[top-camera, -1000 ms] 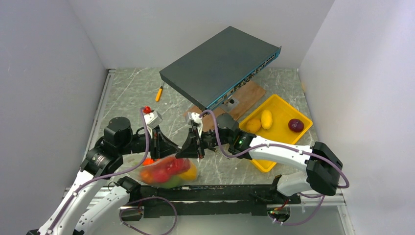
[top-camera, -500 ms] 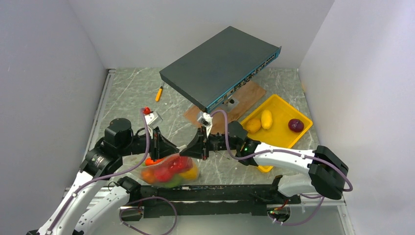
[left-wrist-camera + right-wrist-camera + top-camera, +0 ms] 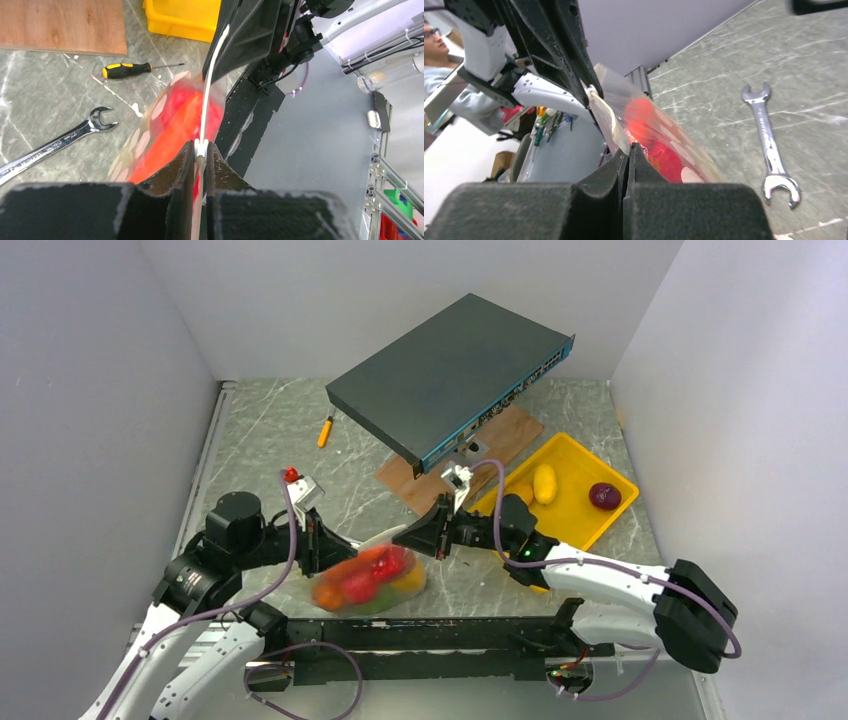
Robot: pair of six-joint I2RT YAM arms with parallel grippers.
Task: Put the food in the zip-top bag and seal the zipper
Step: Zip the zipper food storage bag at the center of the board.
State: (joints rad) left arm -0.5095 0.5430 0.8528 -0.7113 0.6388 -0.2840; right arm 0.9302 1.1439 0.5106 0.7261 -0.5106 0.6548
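The clear polka-dot zip-top bag [image 3: 368, 580] hangs between both grippers near the table's front edge, filled with red, orange and yellow-green toy food. My left gripper [image 3: 322, 542] is shut on the left end of the whitish zipper strip [image 3: 207, 95]. My right gripper [image 3: 418, 537] is shut on the bag's right end at the mouth [image 3: 610, 125]. The strip is stretched taut between them. Two yellow potatoes [image 3: 543, 483] and a purple onion [image 3: 604, 496] lie in the yellow tray [image 3: 580, 525].
A dark network switch [image 3: 450, 375] leans over a wooden board [image 3: 505, 435] at the back. A yellow-handled screwdriver [image 3: 325, 430] lies back left; another [image 3: 125, 70] and a silver wrench [image 3: 55, 146] lie on the table under the bag.
My right gripper has moved right along the bag's mouth, away from the left gripper. The bag has shifted right with it and the strip is pulled longer.
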